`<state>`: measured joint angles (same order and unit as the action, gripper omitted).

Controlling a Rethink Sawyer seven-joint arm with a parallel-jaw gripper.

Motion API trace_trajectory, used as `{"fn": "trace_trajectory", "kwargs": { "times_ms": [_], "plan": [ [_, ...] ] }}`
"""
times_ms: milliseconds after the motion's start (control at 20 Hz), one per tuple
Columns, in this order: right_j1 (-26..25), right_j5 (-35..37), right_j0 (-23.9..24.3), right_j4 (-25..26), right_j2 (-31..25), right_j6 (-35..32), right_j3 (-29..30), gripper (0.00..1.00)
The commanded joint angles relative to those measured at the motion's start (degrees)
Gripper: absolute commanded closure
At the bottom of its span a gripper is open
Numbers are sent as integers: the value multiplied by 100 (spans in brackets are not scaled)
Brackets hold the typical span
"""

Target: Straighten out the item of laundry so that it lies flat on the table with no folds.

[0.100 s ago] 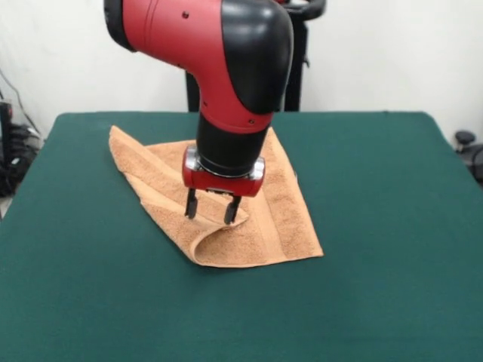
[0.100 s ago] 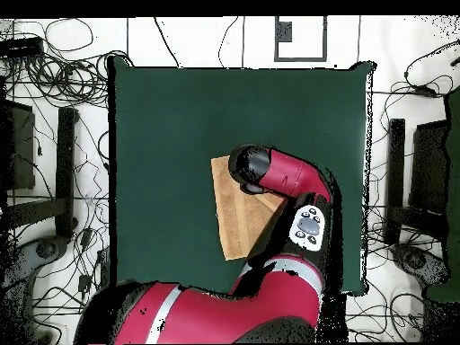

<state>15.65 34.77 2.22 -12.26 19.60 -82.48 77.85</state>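
Folded towel (image 1: 256, 226) on table (image 1: 377, 226); gripper (image 1: 212, 211) spread above, arm hiding part.

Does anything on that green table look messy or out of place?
Yes, the orange towel is not flat. One layer is folded over another, with a rolled-up fold at its near edge, just below the gripper, whose fingers are spread above it. The table itself looks fine.

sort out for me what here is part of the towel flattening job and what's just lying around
Part of the job:
- orange-tan towel, folded over on itself
- green table under it
- gripper, fingers open, right above the folded edge

Just lying about:
- cables on the floor beside the table
- black stands at the sides
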Motion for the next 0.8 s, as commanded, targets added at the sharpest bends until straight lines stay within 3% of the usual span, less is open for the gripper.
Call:
{"fn": "trace_trajectory", "kwargs": {
  "times_ms": [50, 500, 800],
  "plan": [
    [-67, -50, -163, -183, -126, -1685, 122, 0],
    [-96, -234, -207, -311, -136, -1887, 208, 0],
    [-211, -289, -438, -651, 112, -2520, 285, 0]
  ]
}}
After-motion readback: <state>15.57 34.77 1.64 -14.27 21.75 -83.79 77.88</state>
